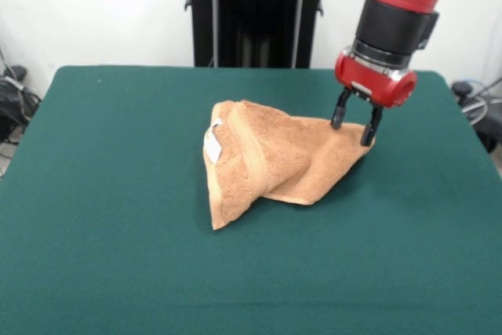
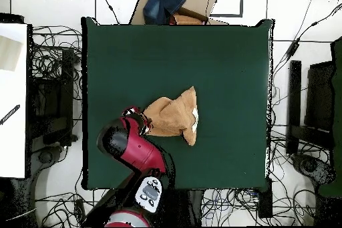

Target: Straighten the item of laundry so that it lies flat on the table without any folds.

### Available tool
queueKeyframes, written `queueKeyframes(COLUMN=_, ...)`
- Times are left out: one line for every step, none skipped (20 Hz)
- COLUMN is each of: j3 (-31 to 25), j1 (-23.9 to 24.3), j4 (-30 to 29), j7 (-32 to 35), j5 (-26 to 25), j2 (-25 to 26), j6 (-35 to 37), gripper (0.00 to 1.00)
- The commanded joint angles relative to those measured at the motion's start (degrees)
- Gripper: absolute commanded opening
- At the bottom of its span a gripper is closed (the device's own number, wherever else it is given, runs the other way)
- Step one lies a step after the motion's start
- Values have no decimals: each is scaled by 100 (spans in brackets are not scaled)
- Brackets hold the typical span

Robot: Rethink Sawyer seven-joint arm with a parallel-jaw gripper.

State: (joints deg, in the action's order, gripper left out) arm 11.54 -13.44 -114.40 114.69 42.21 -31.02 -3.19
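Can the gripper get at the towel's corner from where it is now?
Probably yes: the gripper is already at the towel's right corner, open fingers straddling it, nothing else on the table.

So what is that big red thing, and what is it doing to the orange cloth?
That is a robot arm. At its end is a hand with two black fingers. One picture looks at the robot from across the table, the other looks straight down from above. On the green table lies one rumpled orange towel with a little white label. The hand stands open, its fingers astride one corner of the towel. Probably it means to pinch that corner and pull the towel flat.
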Motion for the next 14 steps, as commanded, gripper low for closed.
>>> queueKeyframes(j3=-102, j1=-135, j4=46, j7=1612, j5=427, j2=173, j6=-171, gripper=100)
queueKeyframes(j3=-97, j1=-135, j4=55, j7=1597, j5=438, j2=176, j6=-154, gripper=100)
queueKeyframes(j3=-97, j1=-122, j4=50, j7=1583, j5=431, j2=166, j6=-141, gripper=100)
queueKeyframes(j3=-97, j1=-109, j4=45, j7=1568, j5=425, j2=157, j6=-128, gripper=100)
queueKeyframes(j3=-97, j1=-97, j4=40, j7=1554, j5=418, j2=147, j6=-115, gripper=100)
queueKeyframes(j3=-102, j1=-55, j4=36, j7=1534, j5=392, j2=136, j6=-108, gripper=100)
queueKeyframes(j3=-105, j1=-51, j4=26, j7=1533, j5=385, j2=127, j6=-108, gripper=100)
queueKeyframes(j3=-104, j1=-27, j4=14, j7=1520, j5=363, j2=113, j6=-104, gripper=100)
queueKeyframes(j3=-108, j1=-16, j4=2, j7=1514, j5=351, j2=100, j6=-95, gripper=100)
queueKeyframes(j3=-101, j1=6, j4=-2, j7=1491, j5=334, j2=85, j6=-69, gripper=100)
queueKeyframes(j3=-117, j1=62, j4=-3, j7=1465, j5=302, j2=71, j6=-48, gripper=100)
queueKeyframes(j3=-111, j1=72, j4=0, j7=1446, j5=294, j2=66, j6=-22, gripper=100)
queueKeyframes(j3=-281, j1=245, j4=-48, j7=1435, j5=168, j2=1, j6=-64, gripper=100)
queueKeyframes(j3=-329, j1=319, j4=-50, j7=1433, j5=142, j2=-6, j6=-65, gripper=100)
